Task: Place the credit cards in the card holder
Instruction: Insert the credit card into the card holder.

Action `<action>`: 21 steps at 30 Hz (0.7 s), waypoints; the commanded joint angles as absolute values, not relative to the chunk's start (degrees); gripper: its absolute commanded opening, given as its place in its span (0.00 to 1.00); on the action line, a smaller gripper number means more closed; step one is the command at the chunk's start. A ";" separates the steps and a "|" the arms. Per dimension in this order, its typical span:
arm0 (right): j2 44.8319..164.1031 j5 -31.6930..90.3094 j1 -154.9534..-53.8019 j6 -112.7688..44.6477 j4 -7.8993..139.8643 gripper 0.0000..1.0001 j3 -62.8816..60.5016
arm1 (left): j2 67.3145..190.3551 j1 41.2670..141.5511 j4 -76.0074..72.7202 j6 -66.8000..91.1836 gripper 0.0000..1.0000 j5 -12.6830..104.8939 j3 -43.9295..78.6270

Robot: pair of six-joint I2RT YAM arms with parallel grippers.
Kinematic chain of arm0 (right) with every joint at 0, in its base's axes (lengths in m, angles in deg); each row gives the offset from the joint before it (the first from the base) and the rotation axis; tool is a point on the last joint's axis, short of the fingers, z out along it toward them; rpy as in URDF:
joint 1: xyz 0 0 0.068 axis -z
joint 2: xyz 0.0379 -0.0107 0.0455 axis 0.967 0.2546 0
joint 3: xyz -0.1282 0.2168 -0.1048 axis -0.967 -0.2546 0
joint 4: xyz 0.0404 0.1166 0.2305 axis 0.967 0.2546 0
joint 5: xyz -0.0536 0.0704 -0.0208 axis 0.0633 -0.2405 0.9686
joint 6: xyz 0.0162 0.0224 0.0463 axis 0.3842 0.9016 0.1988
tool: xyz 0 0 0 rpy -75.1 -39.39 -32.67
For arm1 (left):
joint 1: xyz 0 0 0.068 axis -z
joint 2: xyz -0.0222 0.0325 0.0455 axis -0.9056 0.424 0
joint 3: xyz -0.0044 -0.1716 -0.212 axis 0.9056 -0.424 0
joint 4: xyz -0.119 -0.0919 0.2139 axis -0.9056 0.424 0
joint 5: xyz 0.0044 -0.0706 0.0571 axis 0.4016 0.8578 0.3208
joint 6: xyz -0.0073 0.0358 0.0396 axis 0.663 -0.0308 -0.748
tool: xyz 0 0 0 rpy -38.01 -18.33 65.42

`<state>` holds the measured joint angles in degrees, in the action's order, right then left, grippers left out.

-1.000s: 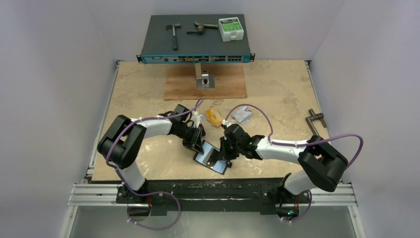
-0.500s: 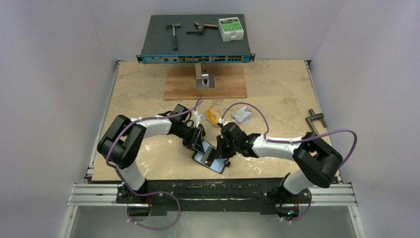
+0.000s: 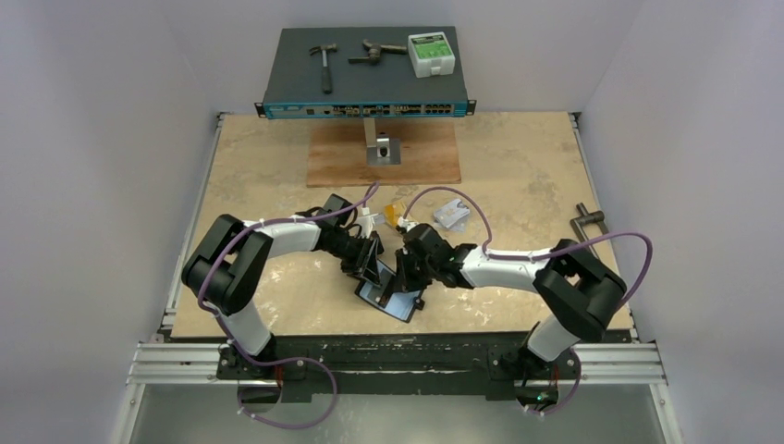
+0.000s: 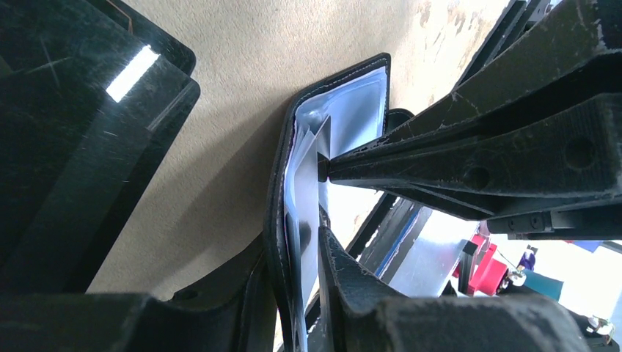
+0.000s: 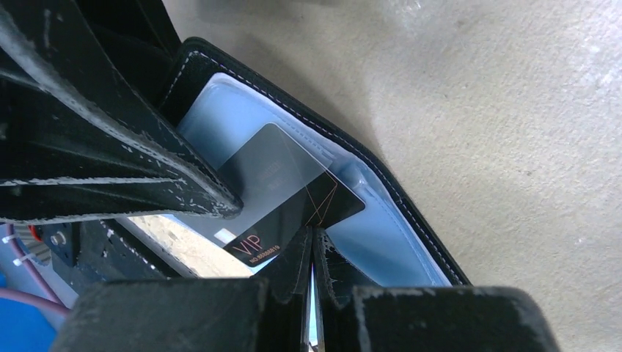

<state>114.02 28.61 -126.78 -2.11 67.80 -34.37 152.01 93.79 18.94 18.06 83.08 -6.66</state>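
Sliding flat and square is being advised for the dark VIP-marked plastic credit card (image 5: 286,183), lying half inside the black leather-like folding card holder (image 5: 392,231); its edge is being pinched by the right gripper (image 5: 312,257), the holder's flap by the left gripper (image 4: 293,246).

I am logging the card holder (image 4: 275,220) as black, matt and leather-like, with its clear pockets (image 5: 396,235) in glossy plastic. The credit card (image 5: 286,191) is showing smooth dark plastic. The right gripper (image 5: 312,236) is looking scuffed, matt black. The table (image 5: 513,110) is reading matt, mottled and stone-like.
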 commanded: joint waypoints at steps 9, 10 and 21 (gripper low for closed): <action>113.83 27.03 -127.35 -4.11 65.72 0.00 -30.63 | 152.14 93.37 18.65 18.41 0.24 84.28 -4.82; 113.44 26.49 -127.37 -3.87 64.75 0.00 -31.08 | 152.19 93.38 18.77 18.38 0.24 84.19 -4.77; 108.81 26.53 -127.36 -2.85 64.80 0.00 -37.82 | 153.71 92.18 21.47 17.19 0.13 81.63 -3.74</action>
